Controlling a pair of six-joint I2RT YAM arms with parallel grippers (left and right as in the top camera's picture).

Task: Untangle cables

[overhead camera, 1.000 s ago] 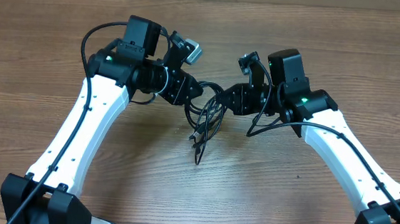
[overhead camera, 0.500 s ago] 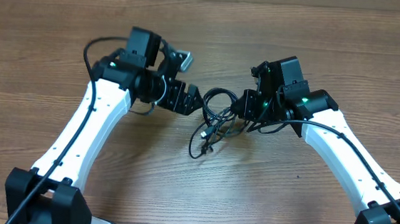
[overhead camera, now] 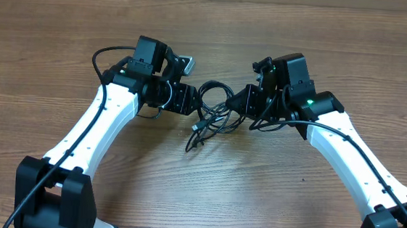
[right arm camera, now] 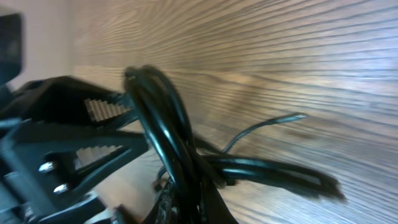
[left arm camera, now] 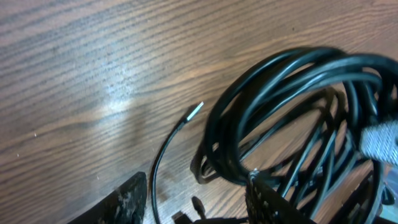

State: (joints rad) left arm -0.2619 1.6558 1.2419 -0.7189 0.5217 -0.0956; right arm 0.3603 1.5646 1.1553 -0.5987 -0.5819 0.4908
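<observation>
A tangled bundle of thin black cables (overhead camera: 215, 109) hangs from the right pincer above the brown wood-grain desk (overhead camera: 210, 27), between the left pincer (overhead camera: 196, 102) and the right pincer (overhead camera: 242, 104), loose ends trailing toward the front edge.

Cables (left arm camera: 280, 81) running off left wrist view's right edge, blurring in right wrist view; crossings blending together overhead.

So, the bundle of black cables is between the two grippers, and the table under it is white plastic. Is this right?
Not quite. The overhead view shows that the table is brown wood, not white plastic. The rest holds: the bundle of black cables is between the left gripper and the right gripper.
</observation>
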